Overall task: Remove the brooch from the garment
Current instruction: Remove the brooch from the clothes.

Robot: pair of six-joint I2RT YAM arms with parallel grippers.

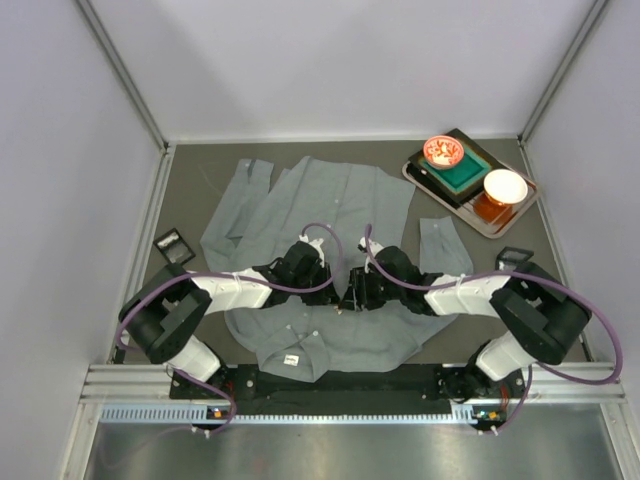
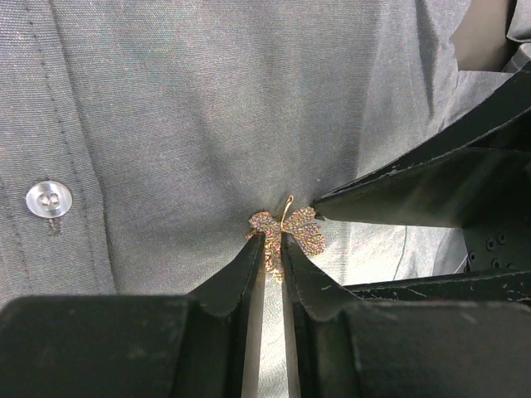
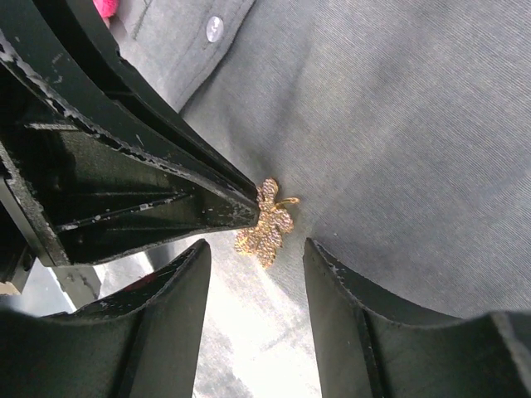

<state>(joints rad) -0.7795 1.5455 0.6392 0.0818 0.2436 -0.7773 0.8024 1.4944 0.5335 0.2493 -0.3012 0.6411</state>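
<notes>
The garment [image 1: 330, 200] is a grey button-up shirt spread flat on the dark table, and it fills the left wrist view [image 2: 207, 108] and the right wrist view [image 3: 398, 124]. The brooch [image 2: 286, 234] is a small gold glittery leaf shape pinned to the cloth, also showing in the right wrist view [image 3: 265, 224]. My left gripper [image 2: 272, 242] is shut on the brooch's lower part, its tips almost together. My right gripper [image 3: 257, 246] is open, with the brooch just ahead of its gap. Both grippers meet at mid-shirt [image 1: 345, 290], where the brooch still shows from above.
A tray [image 1: 415, 172] at the back right holds a red bowl [image 1: 441, 151], an amber jar with a white top [image 1: 504, 185] and a green block [image 1: 458, 172]. A sleeve of the shirt lies at its right. A pale button [image 2: 48, 199] sits left of the brooch.
</notes>
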